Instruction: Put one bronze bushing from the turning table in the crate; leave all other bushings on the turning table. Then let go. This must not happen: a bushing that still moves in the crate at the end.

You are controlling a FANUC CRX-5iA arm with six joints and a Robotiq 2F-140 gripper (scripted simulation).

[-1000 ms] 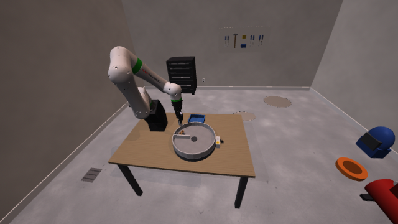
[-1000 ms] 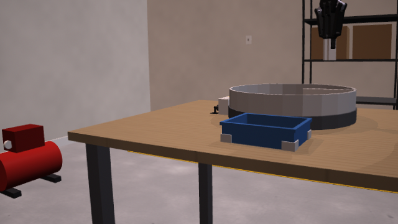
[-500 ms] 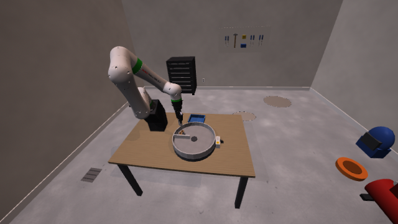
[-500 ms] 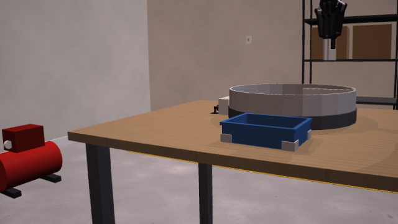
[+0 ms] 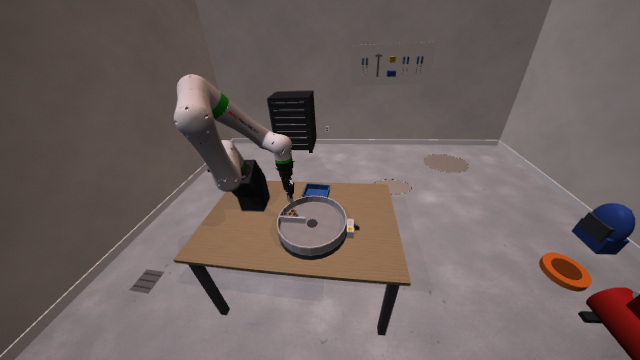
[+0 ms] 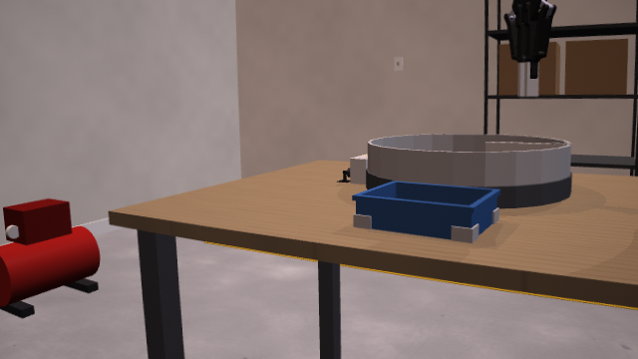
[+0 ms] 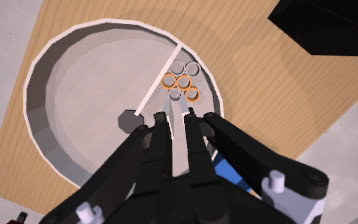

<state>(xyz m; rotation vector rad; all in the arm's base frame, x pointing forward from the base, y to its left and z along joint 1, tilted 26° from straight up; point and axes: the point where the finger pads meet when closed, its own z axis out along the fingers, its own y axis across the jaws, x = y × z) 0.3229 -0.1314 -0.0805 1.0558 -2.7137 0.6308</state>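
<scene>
In the top view, your black two-finger gripper is near the round grey turning table; in the exterior view, it hangs above the blue rectangular crate's height, open and empty; in the wrist view, you see three orange-rimmed bronze bushings beside grey ones, all on the turning table
</scene>
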